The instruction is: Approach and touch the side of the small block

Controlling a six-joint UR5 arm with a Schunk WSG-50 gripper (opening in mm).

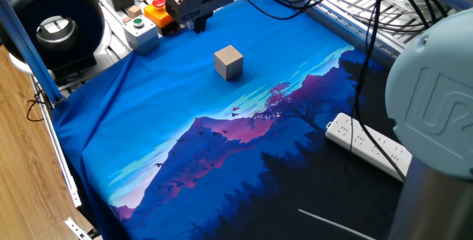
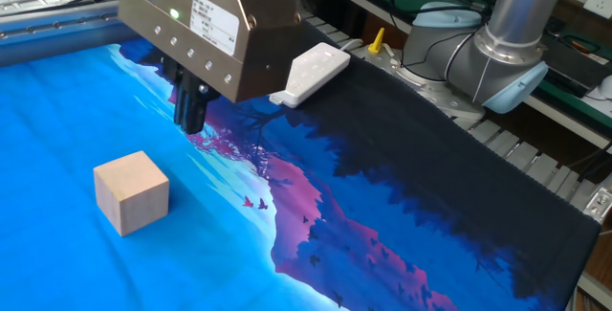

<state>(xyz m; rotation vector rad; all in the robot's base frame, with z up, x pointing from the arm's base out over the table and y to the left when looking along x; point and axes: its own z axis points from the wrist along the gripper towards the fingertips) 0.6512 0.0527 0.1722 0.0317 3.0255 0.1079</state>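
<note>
Cut off and hidden parts

The gripper [image 2: 191, 120] body runs off the top edge in both views, and its housing hides where the fingers join. The white power strip [image 1: 369, 145] disappears behind the arm's grey base [image 1: 436, 122], itself cropped at the right edge. The black round device [image 1: 52, 26] is cut at the left edge.

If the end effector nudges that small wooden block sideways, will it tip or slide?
The small block is a squat cube lying flat, so it will probably slide, not tip. The cloth mat may add drag. It looks rigid and light.
</note>
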